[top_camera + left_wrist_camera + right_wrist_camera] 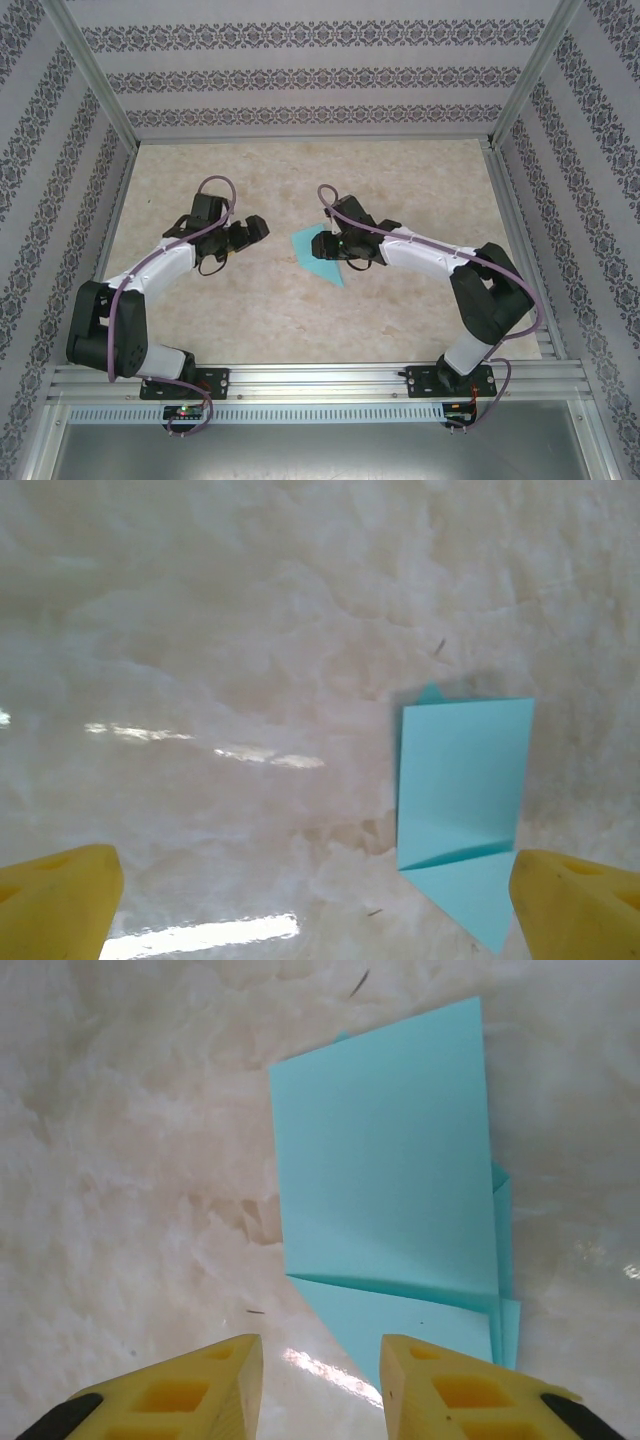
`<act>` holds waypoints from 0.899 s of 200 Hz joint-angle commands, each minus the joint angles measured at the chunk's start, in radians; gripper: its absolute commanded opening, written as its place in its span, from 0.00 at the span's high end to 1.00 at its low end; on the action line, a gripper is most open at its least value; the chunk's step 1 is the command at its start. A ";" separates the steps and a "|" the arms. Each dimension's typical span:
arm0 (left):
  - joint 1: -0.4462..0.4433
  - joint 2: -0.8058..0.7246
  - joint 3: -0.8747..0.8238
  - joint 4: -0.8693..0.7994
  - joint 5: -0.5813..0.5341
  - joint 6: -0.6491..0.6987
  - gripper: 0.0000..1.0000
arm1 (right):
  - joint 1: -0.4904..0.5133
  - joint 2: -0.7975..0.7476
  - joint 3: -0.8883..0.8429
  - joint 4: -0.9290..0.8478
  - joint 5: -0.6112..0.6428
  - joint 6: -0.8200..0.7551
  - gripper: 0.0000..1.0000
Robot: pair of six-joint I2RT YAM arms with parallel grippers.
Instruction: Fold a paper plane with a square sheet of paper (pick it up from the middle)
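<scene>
The turquoise sheet of paper (318,252) lies flat near the middle of the table, partly folded into a rectangular flap over a pointed triangular end. In the right wrist view the paper (390,1190) lies just ahead of my right gripper (322,1375). That gripper is open with nothing between its fingers, and its right finger sits over the pointed end. In the top view the right gripper (337,246) hovers at the paper's right edge. My left gripper (250,233) stands open to the left of the paper, apart from it. In the left wrist view the paper (460,790) lies close to the right finger of my left gripper (316,905).
The marble-patterned table (300,310) is bounded by aluminium rails (320,380) at the near edge and by patterned walls at the back and sides. Bare surface lies between the arms and in front of the paper.
</scene>
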 commanded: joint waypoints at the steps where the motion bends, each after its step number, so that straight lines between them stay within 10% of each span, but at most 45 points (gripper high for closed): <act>1: -0.029 0.015 -0.014 0.082 0.069 -0.026 0.01 | 0.018 0.010 -0.030 0.109 0.042 0.184 0.64; 180: -0.235 0.269 0.026 0.298 0.255 -0.167 0.29 | -0.120 0.199 -0.252 0.456 -0.160 0.313 0.68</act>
